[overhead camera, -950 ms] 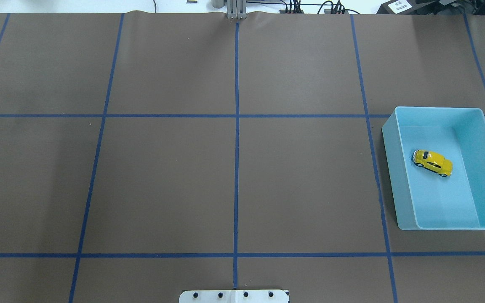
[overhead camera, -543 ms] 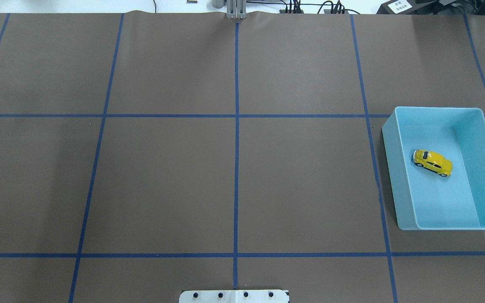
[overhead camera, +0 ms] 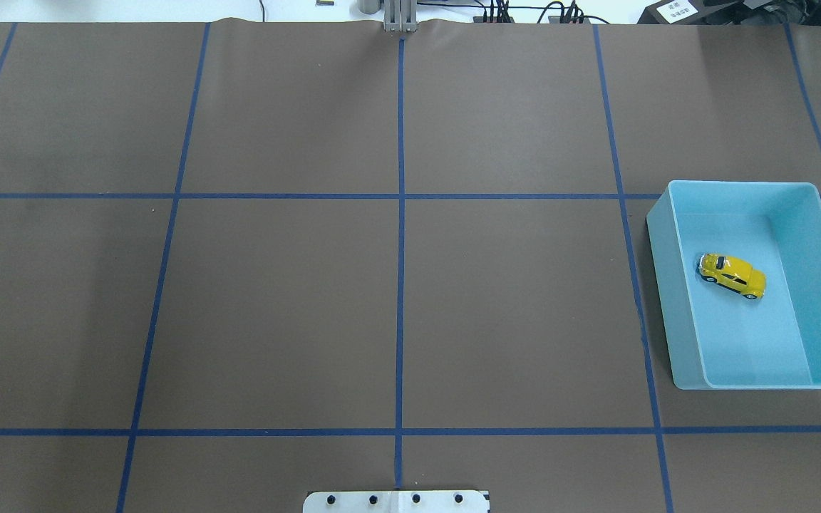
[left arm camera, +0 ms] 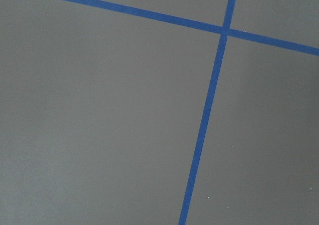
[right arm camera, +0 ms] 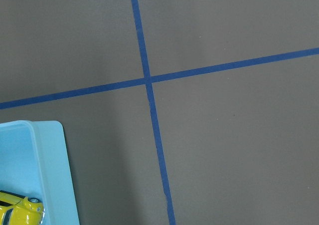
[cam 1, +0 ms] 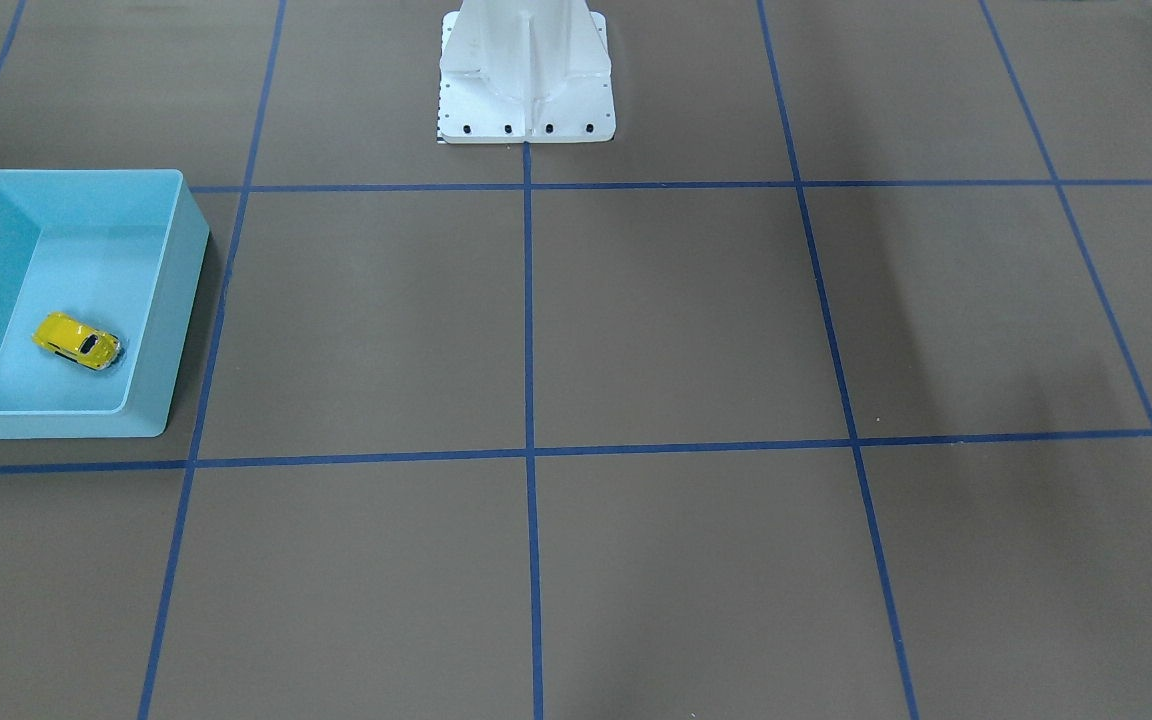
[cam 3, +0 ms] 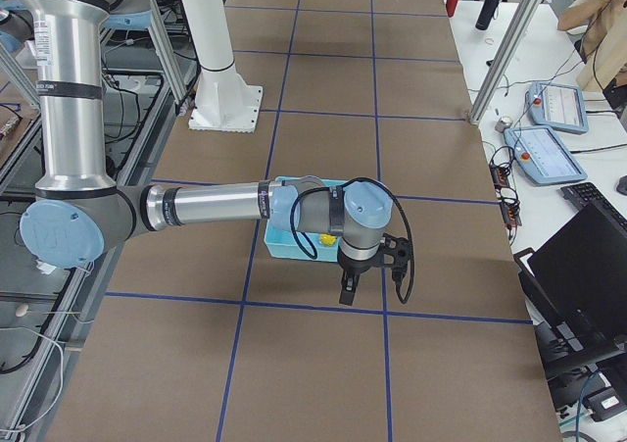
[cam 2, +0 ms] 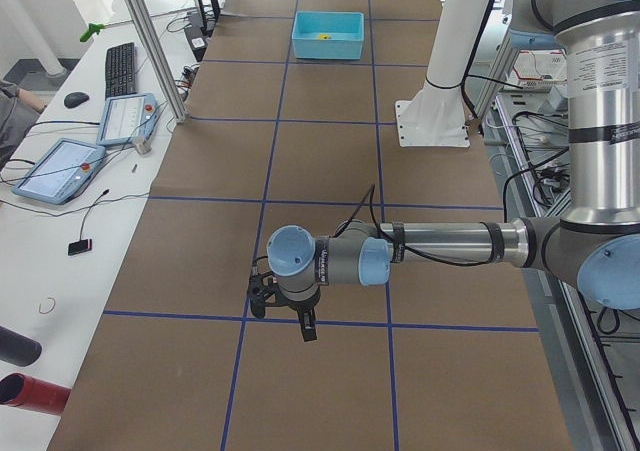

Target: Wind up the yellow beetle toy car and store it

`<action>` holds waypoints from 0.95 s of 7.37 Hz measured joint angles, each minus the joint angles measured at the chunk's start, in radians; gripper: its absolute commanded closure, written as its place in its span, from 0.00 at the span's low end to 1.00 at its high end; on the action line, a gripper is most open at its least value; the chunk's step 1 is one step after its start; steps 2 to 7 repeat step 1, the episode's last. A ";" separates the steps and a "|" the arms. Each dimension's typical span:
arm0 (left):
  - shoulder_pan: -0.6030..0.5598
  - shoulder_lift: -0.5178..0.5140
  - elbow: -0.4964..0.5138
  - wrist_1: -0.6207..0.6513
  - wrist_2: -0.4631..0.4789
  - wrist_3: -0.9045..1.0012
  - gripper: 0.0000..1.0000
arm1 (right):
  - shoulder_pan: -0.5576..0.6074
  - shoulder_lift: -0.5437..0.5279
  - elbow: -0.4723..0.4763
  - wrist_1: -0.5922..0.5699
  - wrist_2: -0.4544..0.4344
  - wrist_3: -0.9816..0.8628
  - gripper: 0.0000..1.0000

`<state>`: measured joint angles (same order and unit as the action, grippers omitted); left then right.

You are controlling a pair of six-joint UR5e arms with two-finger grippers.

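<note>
The table [overhead camera: 396, 313] carries a light blue bin [overhead camera: 675, 306] by its right edge, holding only the yellow beetle toy car [overhead camera: 732, 276], upright near the bin's middle. The car is probably light, hard and glossy-slippery, so pinch across its doors. The left gripper [cam 2: 283, 321] and right gripper [cam 3: 372, 287] hover; I cannot tell whether either is spread or closed.

One yellow beetle toy car [overhead camera: 732, 275], one blue bin [overhead camera: 670, 285], two arms [cam 2: 440, 243] [cam 3: 206, 205].
</note>
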<state>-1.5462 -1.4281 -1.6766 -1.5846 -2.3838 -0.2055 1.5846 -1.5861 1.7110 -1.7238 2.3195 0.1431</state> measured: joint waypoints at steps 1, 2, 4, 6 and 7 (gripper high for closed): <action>0.000 0.000 0.000 0.000 0.000 0.000 0.00 | 0.000 0.000 0.000 0.001 0.000 -0.002 0.00; 0.000 0.000 0.000 0.000 0.000 0.000 0.00 | 0.000 0.000 0.000 0.001 0.000 -0.002 0.00; 0.000 0.000 0.000 0.000 0.000 0.000 0.00 | 0.000 0.000 0.000 0.001 0.000 -0.002 0.00; 0.000 0.000 0.000 0.000 0.000 0.000 0.00 | 0.000 0.000 0.000 0.001 0.000 -0.002 0.00; 0.000 0.000 0.000 0.000 0.000 0.000 0.00 | 0.000 0.000 0.000 0.001 0.000 -0.002 0.00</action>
